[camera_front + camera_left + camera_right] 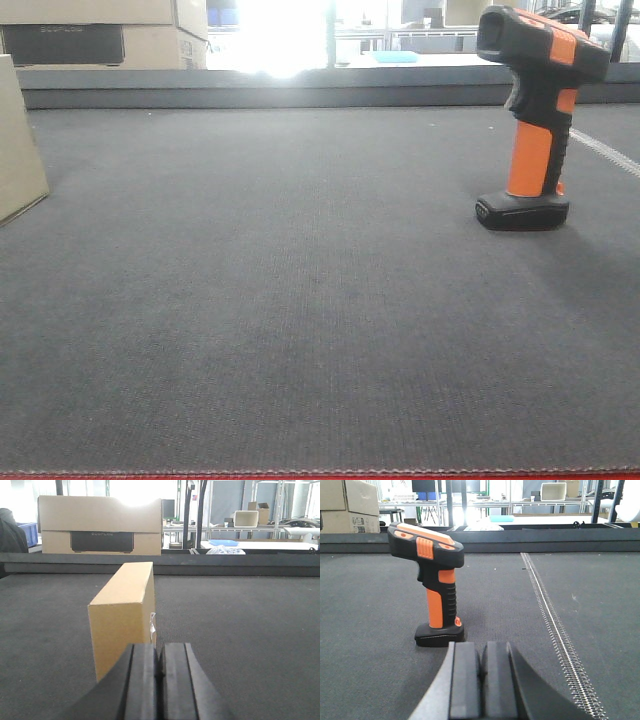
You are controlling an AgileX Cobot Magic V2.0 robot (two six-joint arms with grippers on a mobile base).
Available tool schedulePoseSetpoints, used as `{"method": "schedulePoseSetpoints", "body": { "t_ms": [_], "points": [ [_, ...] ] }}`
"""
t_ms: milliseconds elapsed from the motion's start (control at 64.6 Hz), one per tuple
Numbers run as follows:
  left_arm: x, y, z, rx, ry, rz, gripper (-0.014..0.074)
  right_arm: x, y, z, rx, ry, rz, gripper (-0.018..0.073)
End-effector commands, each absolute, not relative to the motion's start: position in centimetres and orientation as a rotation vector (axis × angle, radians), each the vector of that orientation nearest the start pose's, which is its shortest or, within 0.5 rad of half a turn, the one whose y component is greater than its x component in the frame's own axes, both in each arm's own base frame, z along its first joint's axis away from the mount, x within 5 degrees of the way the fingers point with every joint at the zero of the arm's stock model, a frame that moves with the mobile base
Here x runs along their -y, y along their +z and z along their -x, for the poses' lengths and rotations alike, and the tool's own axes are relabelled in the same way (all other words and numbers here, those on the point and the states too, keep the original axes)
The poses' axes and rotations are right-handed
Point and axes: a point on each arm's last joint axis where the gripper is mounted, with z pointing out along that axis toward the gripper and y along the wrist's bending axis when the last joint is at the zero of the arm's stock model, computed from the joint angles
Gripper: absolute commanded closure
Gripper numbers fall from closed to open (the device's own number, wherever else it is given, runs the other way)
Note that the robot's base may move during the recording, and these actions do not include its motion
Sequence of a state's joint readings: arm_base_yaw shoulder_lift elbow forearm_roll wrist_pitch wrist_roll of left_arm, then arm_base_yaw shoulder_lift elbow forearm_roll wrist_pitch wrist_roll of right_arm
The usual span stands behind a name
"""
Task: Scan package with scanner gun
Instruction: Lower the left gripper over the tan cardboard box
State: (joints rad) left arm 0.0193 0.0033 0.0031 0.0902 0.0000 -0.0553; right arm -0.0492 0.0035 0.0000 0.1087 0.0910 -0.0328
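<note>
The orange and black scanner gun (535, 110) stands upright on its base at the right of the grey belt; it also shows in the right wrist view (434, 580), ahead and left of my right gripper (481, 652), which is shut and empty. The package, a plain brown cardboard box (125, 612), stands on end just ahead of my left gripper (159, 652), which is shut and empty. A small white tag sticks out of the box's right side. The box's edge shows at the left of the front view (18, 145).
A metal lacing seam (552, 620) runs along the belt right of the scanner. A raised dark rail (320, 90) borders the far side of the belt. Large cardboard cartons (100, 525) and shelving stand beyond it.
</note>
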Motion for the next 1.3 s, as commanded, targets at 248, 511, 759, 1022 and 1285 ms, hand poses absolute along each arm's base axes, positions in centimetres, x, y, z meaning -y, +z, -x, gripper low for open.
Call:
{"method": "schedulePoseSetpoints", "body": {
  "t_ms": [248, 511, 759, 1022, 1285],
  "points": [
    [-0.1, 21.5, -5.6, -1.465, 0.032, -0.006, 0.0707, 0.2, 20.7, -5.6, -1.554, 0.023, -0.087, 0.0717],
    [-0.1, 21.5, -5.6, -1.465, 0.032, -0.006, 0.0707, 0.2, 20.7, -5.6, -1.554, 0.023, -0.087, 0.0717],
    [-0.1, 21.5, -5.6, -1.461, 0.032, -0.006, 0.0707, 0.2, 20.7, -5.6, -1.547, 0.022, -0.087, 0.0717],
    [0.0, 21.9, -5.5, -1.418, 0.030, -0.009, 0.0707, 0.2, 21.1, -5.6, -1.510, 0.020, -0.088, 0.0717],
    [0.1, 23.8, -5.0, -1.200, 0.016, -0.019, 0.0707, 0.4, 22.6, -5.4, -1.339, 0.007, -0.092, 0.0717]
  ]
}}
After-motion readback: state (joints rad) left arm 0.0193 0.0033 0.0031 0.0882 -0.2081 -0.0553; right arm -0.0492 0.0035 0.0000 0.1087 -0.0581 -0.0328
